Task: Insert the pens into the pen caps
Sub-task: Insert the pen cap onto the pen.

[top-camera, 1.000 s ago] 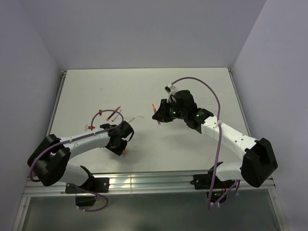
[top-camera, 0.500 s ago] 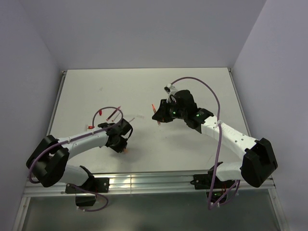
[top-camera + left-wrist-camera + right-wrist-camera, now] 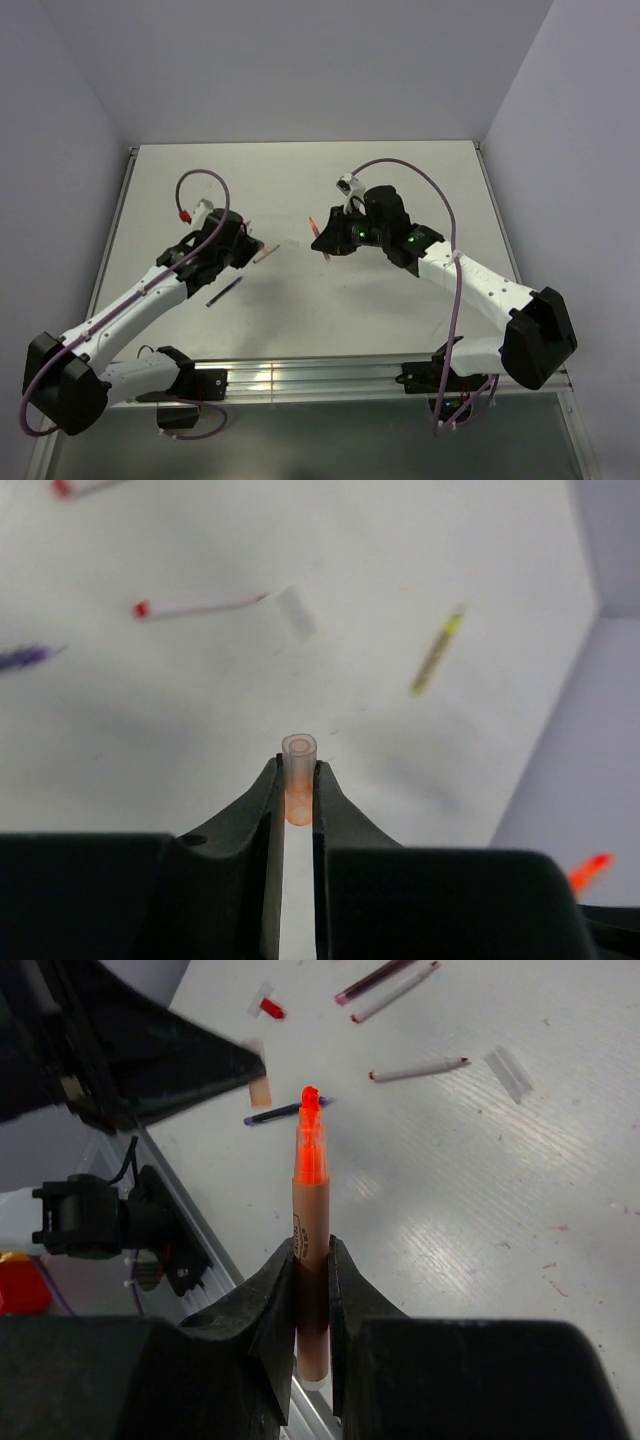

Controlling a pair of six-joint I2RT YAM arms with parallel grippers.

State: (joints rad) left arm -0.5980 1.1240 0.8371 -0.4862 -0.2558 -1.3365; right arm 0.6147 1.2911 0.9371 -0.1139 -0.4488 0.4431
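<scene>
Left fingers [image 3: 245, 818] pinched shut on a pale orange cap [image 3: 299, 758], right fingers [image 3: 265, 1305] clamped on an orange pen [image 3: 310, 1205], not mated yet; other pens [image 3: 418, 1069] lie loose on tabletop [image 3: 520, 1210], apparently all uncapped.

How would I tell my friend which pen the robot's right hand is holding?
Find the right arm, on the right side when seen from above, and follow it to its gripper. Pinched between the fingers is the orange pen, its bright orange tip sticking out. It is held up off the table, while the other pens in view lie flat.
</scene>
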